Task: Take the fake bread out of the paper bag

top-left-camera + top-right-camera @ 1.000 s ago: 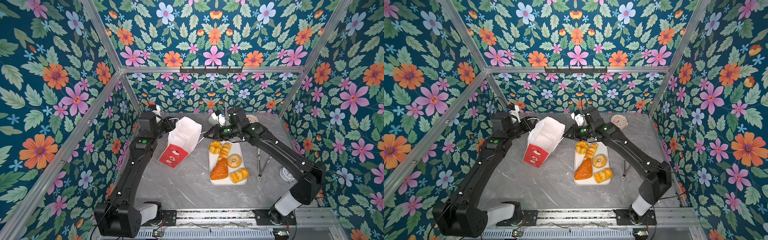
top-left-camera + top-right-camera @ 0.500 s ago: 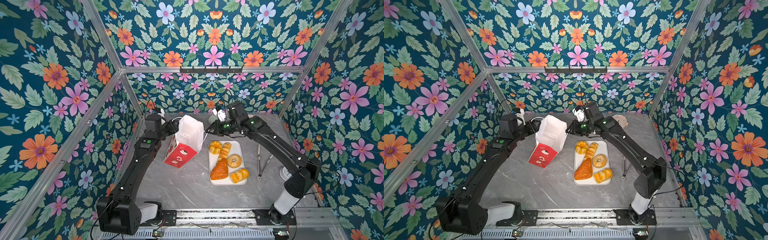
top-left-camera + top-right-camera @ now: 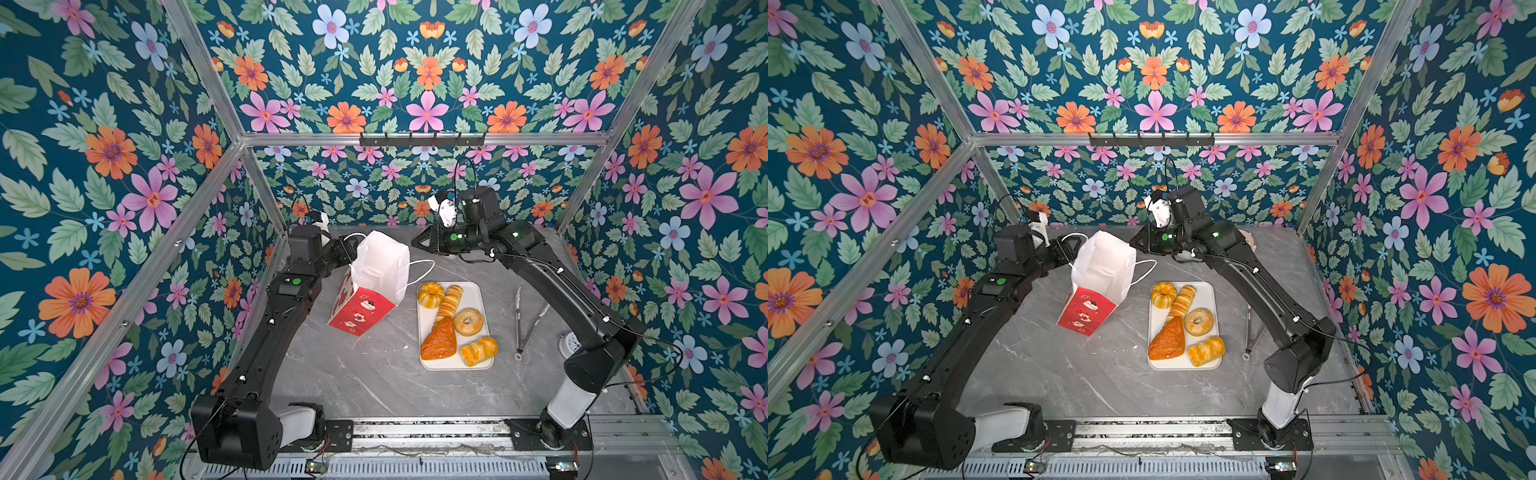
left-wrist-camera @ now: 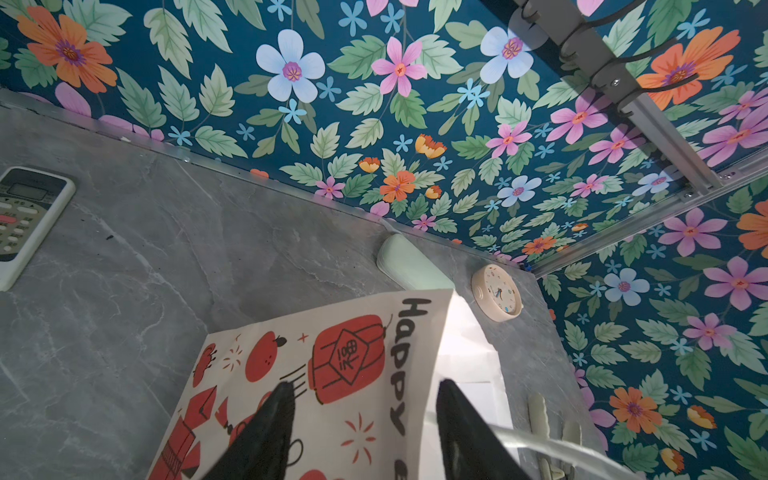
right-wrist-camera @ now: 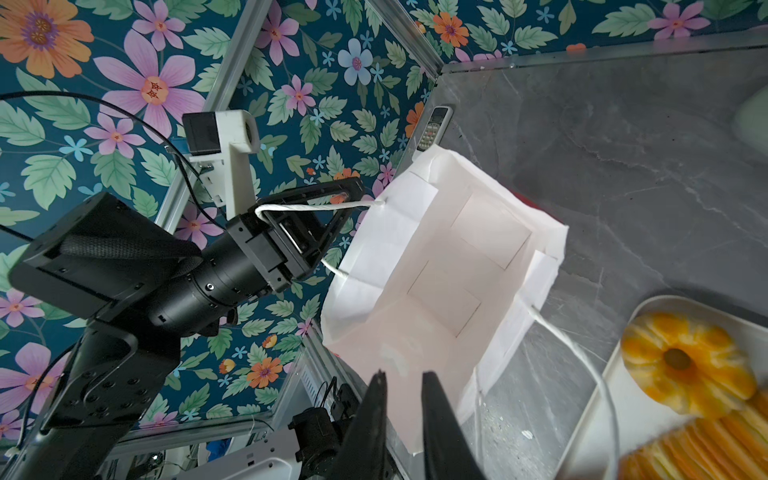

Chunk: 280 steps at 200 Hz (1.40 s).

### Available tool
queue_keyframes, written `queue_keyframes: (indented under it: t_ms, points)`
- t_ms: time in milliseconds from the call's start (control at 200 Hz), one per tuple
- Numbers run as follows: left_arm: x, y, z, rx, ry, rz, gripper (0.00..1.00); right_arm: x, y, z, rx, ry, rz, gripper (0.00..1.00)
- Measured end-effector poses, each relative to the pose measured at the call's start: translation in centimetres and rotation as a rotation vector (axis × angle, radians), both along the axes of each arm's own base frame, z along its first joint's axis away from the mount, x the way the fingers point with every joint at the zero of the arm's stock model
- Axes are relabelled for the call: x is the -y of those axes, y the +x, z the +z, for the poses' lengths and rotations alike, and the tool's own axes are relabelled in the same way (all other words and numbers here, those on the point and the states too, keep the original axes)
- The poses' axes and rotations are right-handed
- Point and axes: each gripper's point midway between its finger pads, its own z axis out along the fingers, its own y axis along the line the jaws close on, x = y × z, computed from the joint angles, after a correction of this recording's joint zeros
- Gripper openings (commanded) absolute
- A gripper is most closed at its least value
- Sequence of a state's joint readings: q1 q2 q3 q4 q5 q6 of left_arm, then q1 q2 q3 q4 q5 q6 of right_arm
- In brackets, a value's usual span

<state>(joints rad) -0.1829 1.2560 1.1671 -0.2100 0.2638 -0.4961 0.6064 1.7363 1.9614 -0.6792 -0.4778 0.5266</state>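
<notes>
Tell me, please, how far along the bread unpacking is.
Done: all five fake bread pieces lie on the white tray, and the paper bag looks empty inside. In hand: the bag's cord handle loops over the left end effector, bag tilted. Left: seemingly nothing to remove.

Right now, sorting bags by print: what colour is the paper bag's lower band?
Red with white drawings; the paper bag shows it best in a top view.

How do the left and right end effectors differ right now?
The left end effector has its jaws about half open; the right end effector has them nearly shut. The left has the paper bag's cord handle hooked over it; the right is empty. Both are beside the bag's open top rim.
</notes>
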Motion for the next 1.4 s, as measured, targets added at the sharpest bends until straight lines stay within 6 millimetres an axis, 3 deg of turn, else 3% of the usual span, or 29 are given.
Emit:
queue_keyframes:
  t_ms: [210, 465, 870, 1195, 1270, 1400]
  points:
    - [-0.1, 0.0, 0.0, 0.002, 0.005, 0.004, 0.58, 2.2, -2.3, -4.3, -0.076, -0.072, -0.024, 0.39]
    - [-0.2, 0.1, 0.2, 0.003, 0.007, 0.006, 0.58, 3.7, -4.1, -5.0, -0.078, -0.04, -0.062, 0.42]
    - [-0.2, 0.1, 0.4, 0.006, 0.007, 0.006, 0.58, 4.4, -4.8, -5.7, -0.106, -0.037, -0.087, 0.42]
    - [-0.2, -0.1, 0.6, 0.012, 0.007, 0.009, 0.58, 3.9, -4.3, -7.0, -0.138, -0.038, -0.09, 0.43]
    - [-0.2, -0.1, 0.7, 0.015, 0.006, 0.009, 0.58, 3.7, -4.0, -7.3, -0.145, -0.038, -0.087, 0.39]
    - [-0.3, -0.2, 0.8, 0.016, 0.006, 0.009, 0.58, 3.1, -3.4, -7.8, -0.16, -0.037, -0.085, 0.1]
